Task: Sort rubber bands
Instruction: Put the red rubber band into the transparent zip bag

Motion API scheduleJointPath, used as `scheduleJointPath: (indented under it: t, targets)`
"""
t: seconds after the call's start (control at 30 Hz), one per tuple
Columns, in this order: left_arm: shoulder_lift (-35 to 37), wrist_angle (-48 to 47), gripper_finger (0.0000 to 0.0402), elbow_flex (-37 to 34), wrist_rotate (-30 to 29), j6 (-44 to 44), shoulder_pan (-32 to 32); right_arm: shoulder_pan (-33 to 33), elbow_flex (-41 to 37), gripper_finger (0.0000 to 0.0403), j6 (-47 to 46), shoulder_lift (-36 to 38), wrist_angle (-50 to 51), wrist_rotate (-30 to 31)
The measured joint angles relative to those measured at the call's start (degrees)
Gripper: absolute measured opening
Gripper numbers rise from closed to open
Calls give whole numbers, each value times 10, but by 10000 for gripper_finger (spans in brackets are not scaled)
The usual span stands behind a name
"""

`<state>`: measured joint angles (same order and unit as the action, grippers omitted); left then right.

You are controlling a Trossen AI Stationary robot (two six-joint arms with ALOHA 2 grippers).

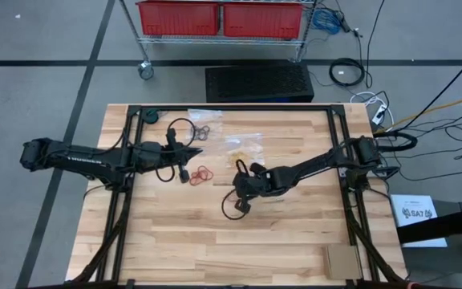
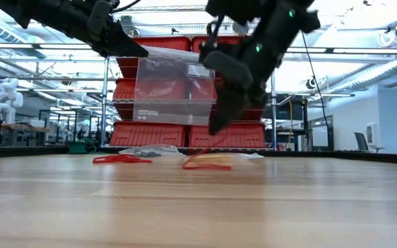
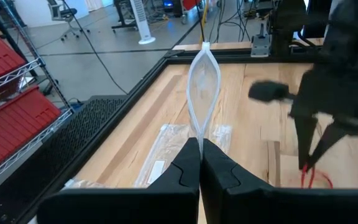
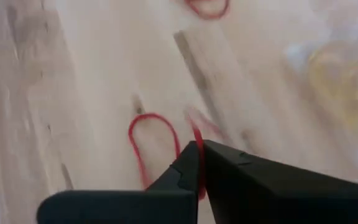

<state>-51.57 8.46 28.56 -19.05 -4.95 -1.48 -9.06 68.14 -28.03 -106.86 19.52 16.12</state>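
My left gripper is shut on a clear plastic bag, which hangs above the table left of centre. My right gripper, slanting down just above the middle of the table, is shut on a red rubber band. More red rubber bands lie flat on the wood between the two grippers. Dark ones lie farther off. My left gripper pinches the bag's top edge between its two fingers, coming nearly level from the table's left. The bag is lifted clear and hangs below the fingers, its mouth bowed open into a narrow loop. My right gripper pinches one strand of the red band between its fingertips, slanting down from the right. The rest of the loop trails beside the fingers; I cannot tell whether it still touches the wood.
Clear bags lie near the table's far edge, and one beside them holds yellowish bands. A black frame runs round the table. The near half of the table is bare wood but for a brown cardboard box at the right.
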Motion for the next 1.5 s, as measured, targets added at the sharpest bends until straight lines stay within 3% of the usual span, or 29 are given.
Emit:
scheduleJointPath:
  t: [0.33,0.47,0.77,0.97,1.2,1.37,1.5]
  targets:
    - [0,0,0,0,0,0,0,17,63,1,165,7,32,-1]
    - [0,0,0,0,0,0,0,8,59,0,149,1,45,-29]
    - [0,2,0,0,5,0,1,1,34,9,112,-40,43,-25]
    - [0,1,0,0,5,0,1,10,34,65,200,-54,16,-32]
    - [0,-1,0,0,6,0,1,15,34,170,293,-55,17,-54]
    - [0,0,0,0,8,0,1,17,34,241,326,-55,16,-73]
    - [0,0,0,0,8,0,1,24,35,275,337,-70,4,-75]
